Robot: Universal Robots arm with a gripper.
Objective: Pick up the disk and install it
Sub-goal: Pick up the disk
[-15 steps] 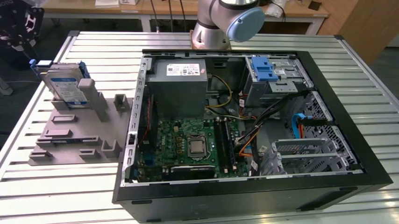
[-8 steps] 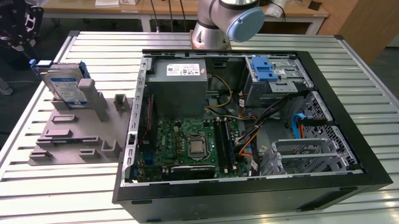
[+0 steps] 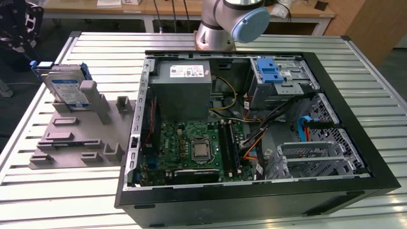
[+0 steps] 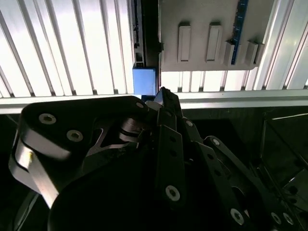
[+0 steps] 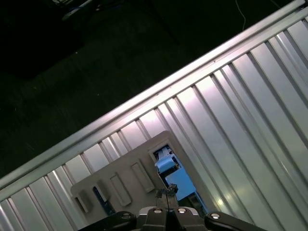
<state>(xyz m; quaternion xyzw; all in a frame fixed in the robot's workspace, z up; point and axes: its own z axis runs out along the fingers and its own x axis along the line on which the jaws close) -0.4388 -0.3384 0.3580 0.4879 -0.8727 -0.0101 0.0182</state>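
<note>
Pick-up stage: the hand (image 5: 166, 193), fingers closed on nothing, hovers near the disk (image 3: 66, 89) (upright in its grey holder (image 3: 76, 138)); grasping needs them parted.

Looks across a slatted silver metal table (image 3: 64, 200) that glares under bright light, drops past its edge to dark floor (image 5: 96, 57) in the first wrist view, and ends behind at a light wooden desk (image 3: 76, 8) with white legs, near a brown wooden panel (image 3: 369, 24) on the exterior view's right.
</note>
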